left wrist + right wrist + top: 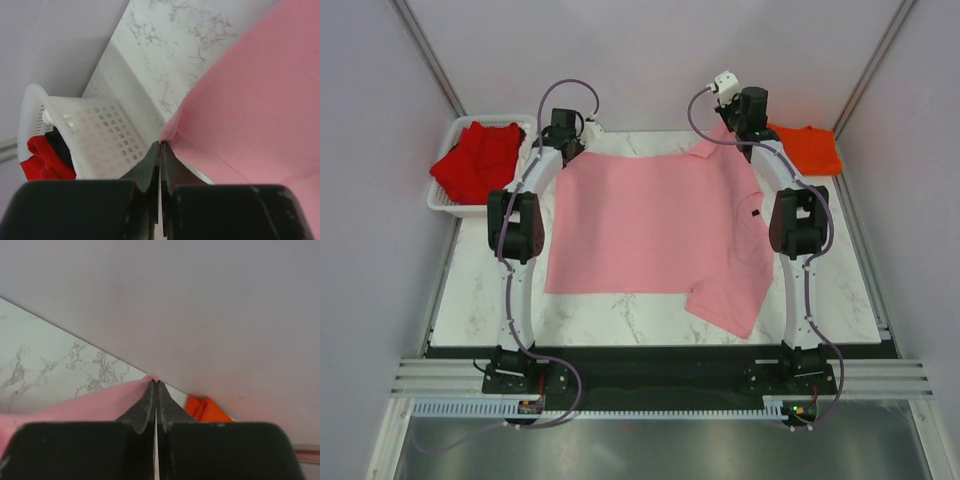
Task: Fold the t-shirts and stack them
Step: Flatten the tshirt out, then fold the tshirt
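Left gripper (160, 146) and right gripper (156, 383) are each pinched closed on a far corner of the pink t-shirt (650, 230). It is spread across the worktop (620, 312), probably to pull it flat for folding. The orange t-shirt (810, 148) lies far right, and the red t-shirt (480, 160) sits in the basket (442, 205).

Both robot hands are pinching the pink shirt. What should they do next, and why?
Probably lift together and carry the far edge toward the near edge. The left hand and right hand are each shut on a far corner of the pink shirt, which lies spread mostly flat.
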### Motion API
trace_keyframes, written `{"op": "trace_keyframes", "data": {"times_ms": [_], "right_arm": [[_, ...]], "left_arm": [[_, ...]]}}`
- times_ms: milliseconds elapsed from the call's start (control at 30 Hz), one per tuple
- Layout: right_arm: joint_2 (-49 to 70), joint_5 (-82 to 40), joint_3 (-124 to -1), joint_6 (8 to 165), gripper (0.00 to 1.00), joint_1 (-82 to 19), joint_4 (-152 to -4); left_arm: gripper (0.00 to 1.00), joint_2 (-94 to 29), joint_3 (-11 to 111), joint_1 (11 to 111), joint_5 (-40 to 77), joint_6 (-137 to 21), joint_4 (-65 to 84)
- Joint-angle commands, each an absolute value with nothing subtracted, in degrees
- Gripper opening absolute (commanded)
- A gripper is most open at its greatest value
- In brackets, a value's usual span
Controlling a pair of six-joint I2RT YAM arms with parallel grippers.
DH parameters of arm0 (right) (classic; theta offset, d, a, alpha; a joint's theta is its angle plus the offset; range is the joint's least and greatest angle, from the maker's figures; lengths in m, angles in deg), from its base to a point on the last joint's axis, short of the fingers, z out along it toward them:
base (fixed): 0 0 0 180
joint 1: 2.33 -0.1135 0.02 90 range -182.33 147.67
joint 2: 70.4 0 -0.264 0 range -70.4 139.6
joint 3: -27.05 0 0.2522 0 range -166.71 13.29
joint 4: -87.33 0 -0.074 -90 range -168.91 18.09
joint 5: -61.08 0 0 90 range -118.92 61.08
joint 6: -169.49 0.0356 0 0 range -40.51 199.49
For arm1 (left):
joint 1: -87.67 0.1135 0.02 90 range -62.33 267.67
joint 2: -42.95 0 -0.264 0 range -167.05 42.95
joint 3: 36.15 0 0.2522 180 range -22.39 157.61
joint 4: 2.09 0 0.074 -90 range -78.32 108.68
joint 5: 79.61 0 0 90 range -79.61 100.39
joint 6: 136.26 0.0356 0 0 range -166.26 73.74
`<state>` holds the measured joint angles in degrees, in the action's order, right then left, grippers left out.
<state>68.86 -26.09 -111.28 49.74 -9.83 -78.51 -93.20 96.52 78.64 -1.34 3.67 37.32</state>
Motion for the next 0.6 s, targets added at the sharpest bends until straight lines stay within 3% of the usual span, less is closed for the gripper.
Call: {"op": "trace_keyframes", "data": {"times_ms": [0,267,567], "right_arm": [[71.98,-28.12,-117.57,50.58,0.00,-10.41,-81.63],[74.98,-30.77,-118.73,49.61,0.00,-10.68,-84.10],[64.70,-30.33,-106.08,46.02,0.00,-10.41,-84.10]], "left_arm": [[0.02,-96.35,103.01,79.41,-3.23,2.43,36.37],[0.02,-98.11,108.39,79.32,-3.23,-0.38,36.37],[0.02,-90.65,102.52,79.15,-0.16,-4.95,36.37]]}}
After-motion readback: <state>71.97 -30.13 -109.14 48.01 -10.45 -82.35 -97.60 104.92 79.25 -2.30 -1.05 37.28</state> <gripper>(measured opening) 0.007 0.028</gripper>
